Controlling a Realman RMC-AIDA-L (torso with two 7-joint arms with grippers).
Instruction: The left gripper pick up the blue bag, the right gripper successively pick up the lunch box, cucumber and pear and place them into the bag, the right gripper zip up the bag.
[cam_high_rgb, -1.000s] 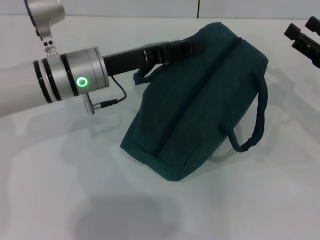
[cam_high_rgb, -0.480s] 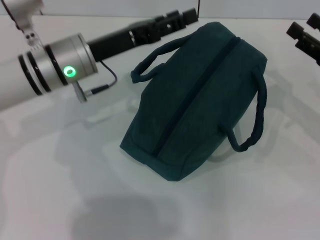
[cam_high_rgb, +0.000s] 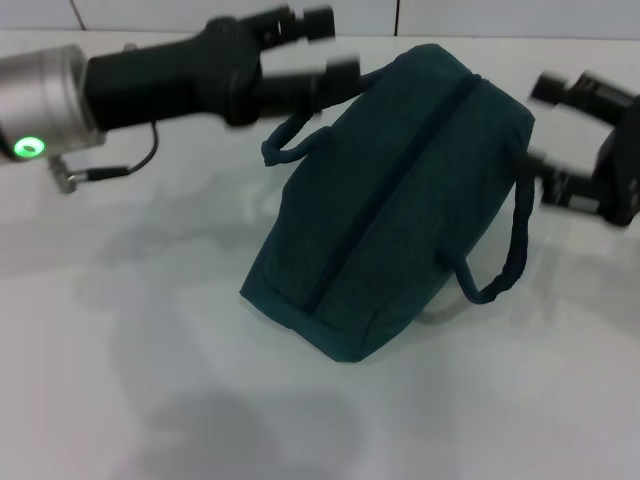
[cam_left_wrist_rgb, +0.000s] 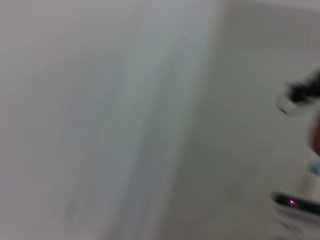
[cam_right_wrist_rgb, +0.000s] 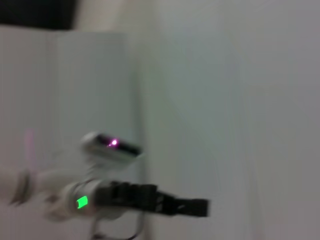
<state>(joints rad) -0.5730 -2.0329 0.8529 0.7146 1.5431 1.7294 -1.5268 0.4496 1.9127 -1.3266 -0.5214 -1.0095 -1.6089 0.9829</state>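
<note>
The blue bag (cam_high_rgb: 390, 200) sits upright on the white table (cam_high_rgb: 150, 380), its zipper line running along the top and both loop handles hanging loose. My left gripper (cam_high_rgb: 325, 45) is open and empty, hovering above the bag's far handle (cam_high_rgb: 285, 140), near the bag's far left corner. It also shows from the side in the right wrist view (cam_right_wrist_rgb: 192, 206). My right gripper (cam_high_rgb: 550, 138) is open and empty, just right of the bag beside its near handle (cam_high_rgb: 515, 245). The lunch box, cucumber and pear are out of view.
The white table stretches in front of and to the left of the bag. A wall with tile seams (cam_high_rgb: 396, 15) runs behind the table. The left wrist view is blurred and shows pale surface, with my right gripper at its right edge.
My left gripper has lifted off the bag's far handle, drawn back to the left and now stands open. My right gripper has moved in from the right edge toward the bag.
</note>
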